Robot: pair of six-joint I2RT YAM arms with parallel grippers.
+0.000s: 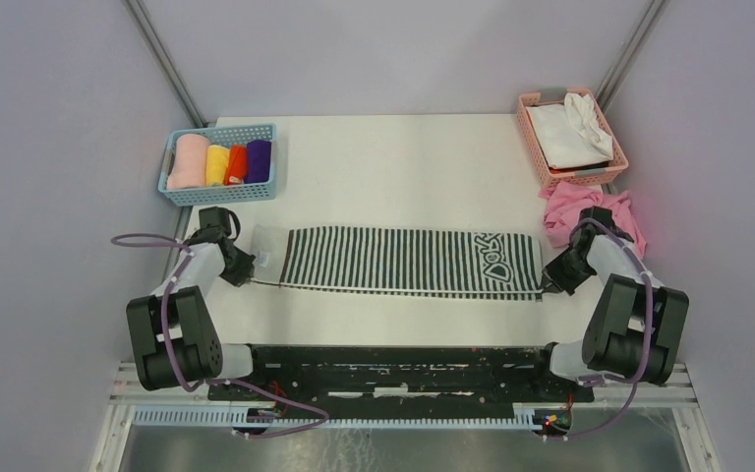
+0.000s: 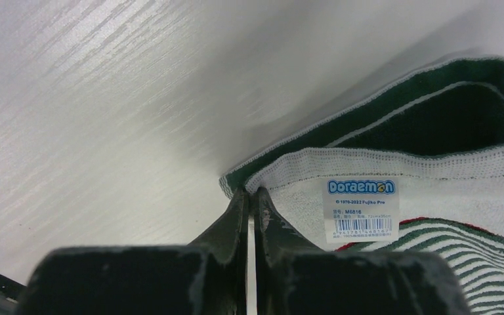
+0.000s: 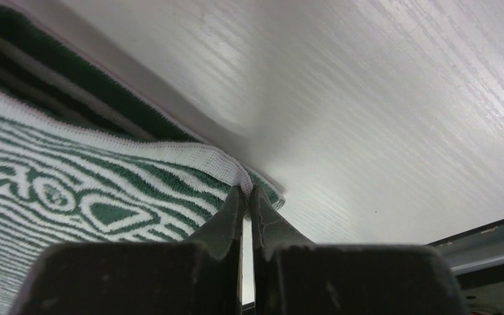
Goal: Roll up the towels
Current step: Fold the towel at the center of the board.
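Jaws: both clenched on towel (image 1: pixel 393 261) corners; left gripper (image 2: pixel 251 194) at 9 o'clock, right gripper (image 3: pixel 246 190) at 3 | move: lift evenly; keep taut

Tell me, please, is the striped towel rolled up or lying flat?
Lying flat, not rolled: the striped towel stretches as a long band across the table, folded double, with layered edges showing in both wrist views.

Bare table (image 1: pixel 403 167) amid towel (image 1: pixel 393 261), blue basket (image 1: pixel 221 194), pink basket (image 1: pixel 580 178)
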